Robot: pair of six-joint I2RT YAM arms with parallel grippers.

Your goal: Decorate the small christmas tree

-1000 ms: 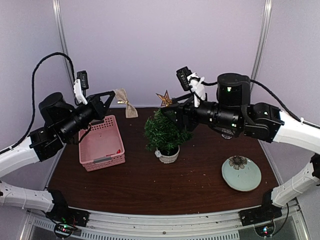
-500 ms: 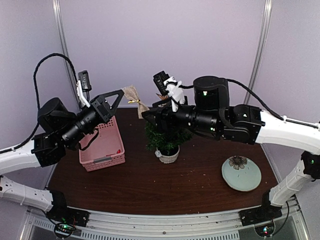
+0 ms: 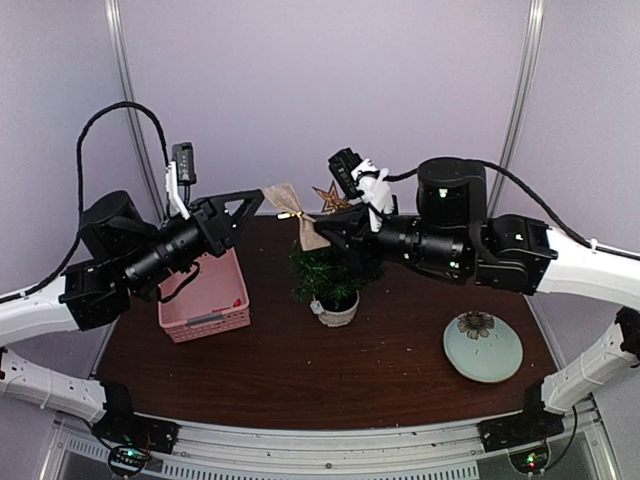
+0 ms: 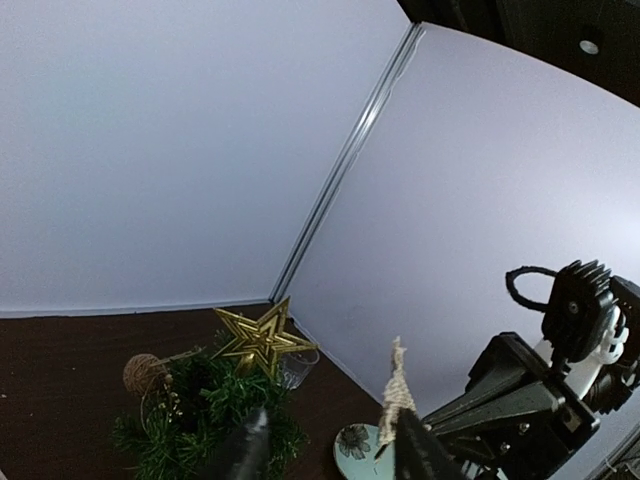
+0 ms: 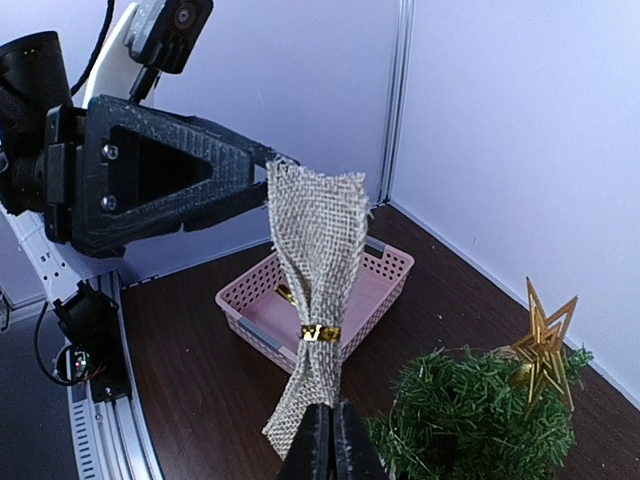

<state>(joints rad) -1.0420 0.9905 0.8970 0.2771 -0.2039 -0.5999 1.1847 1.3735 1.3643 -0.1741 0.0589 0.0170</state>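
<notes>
Carried toward 3 o'clock, the burlap bow (image 3: 293,212) now hangs at 11 o'clock of the small christmas tree (image 3: 328,270) standing mid-worktop (image 3: 300,370), right claw (image 5: 325,440) clamped on its lower tail, left claw (image 4: 330,445) parted, so the right should draw it clear slowly before seating it among branches.

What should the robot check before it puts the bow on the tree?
1. Right pincer shut on the burlap bow: ok, it pinches the bottom end.
2. Left pincer free of the bow: cannot tell; it stands open, but the bow's top lies right by one finger.
3. Small christmas tree upright in its pot: ok.
4. Gold star on the treetop: ok.
5. Pink basket off to the side of the tree: ok.
</notes>
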